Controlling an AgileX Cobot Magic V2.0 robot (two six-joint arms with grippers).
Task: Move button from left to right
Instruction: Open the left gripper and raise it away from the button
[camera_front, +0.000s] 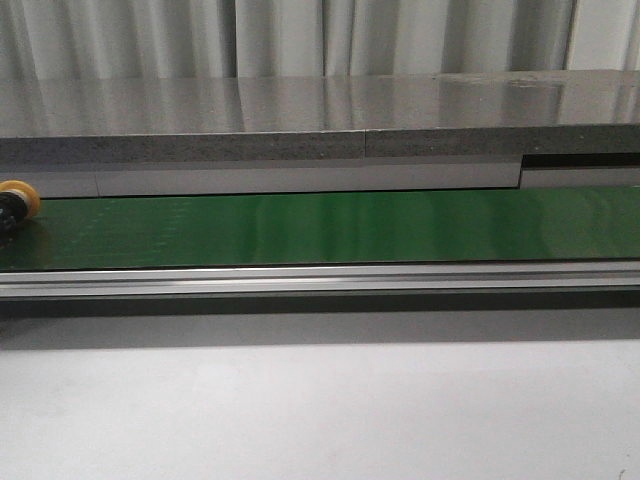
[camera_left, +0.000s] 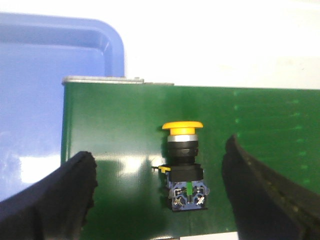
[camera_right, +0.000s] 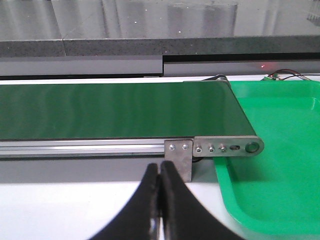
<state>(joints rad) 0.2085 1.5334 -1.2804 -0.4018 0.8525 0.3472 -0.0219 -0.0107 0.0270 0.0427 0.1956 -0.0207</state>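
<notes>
The button lies on its side on the green belt, with its yellow cap, silver ring, black body and screw terminals showing. My left gripper is open above it. One black finger stands on each side and neither touches it. In the front view the yellow cap and part of the black body show, at the belt's far left edge. Neither arm shows in that view. My right gripper is shut and empty over the white table in front of the belt's right end.
A blue tray lies beyond the belt's left end. A green tray lies at its right end, beside a metal end bracket. An aluminium rail runs along the belt's front. A grey ledge runs behind it.
</notes>
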